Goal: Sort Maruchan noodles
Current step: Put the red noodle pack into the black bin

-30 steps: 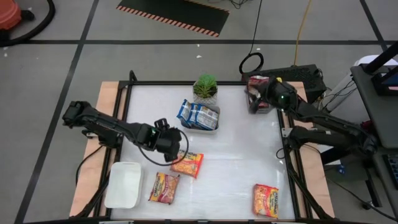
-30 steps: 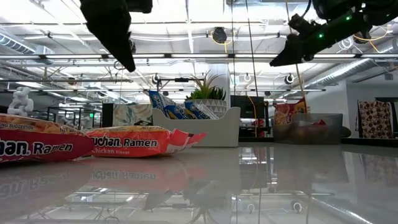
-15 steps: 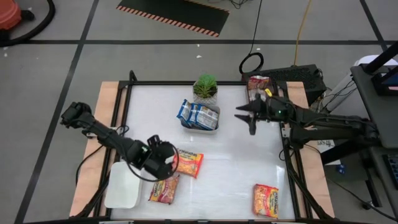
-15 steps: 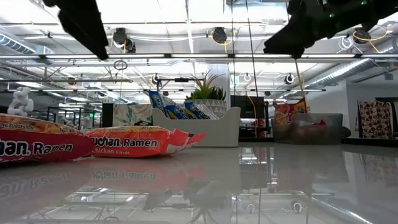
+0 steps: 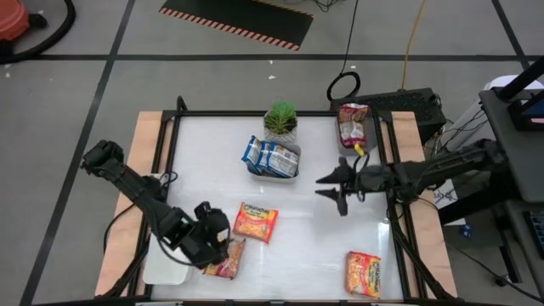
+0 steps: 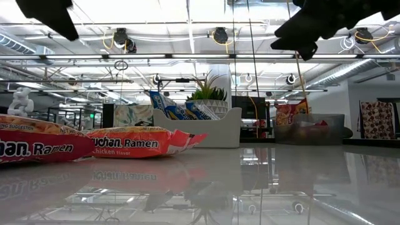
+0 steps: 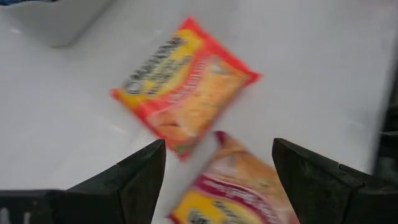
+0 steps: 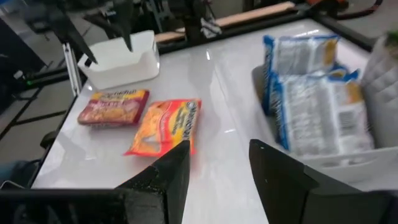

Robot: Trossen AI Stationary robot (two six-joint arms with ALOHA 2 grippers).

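I'm hovering my L gripper, fingers apart and empty, over the pink-red packet, while my R gripper, also spread w/ nothing held, is hanging mid-table.

The left gripper is covering part of a pink-red noodle packet. The white tray is hiding under the arm.

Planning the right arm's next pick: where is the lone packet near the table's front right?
High view: that orange-red packet lies alone at the table's front-right corner, well apart from the right claw.
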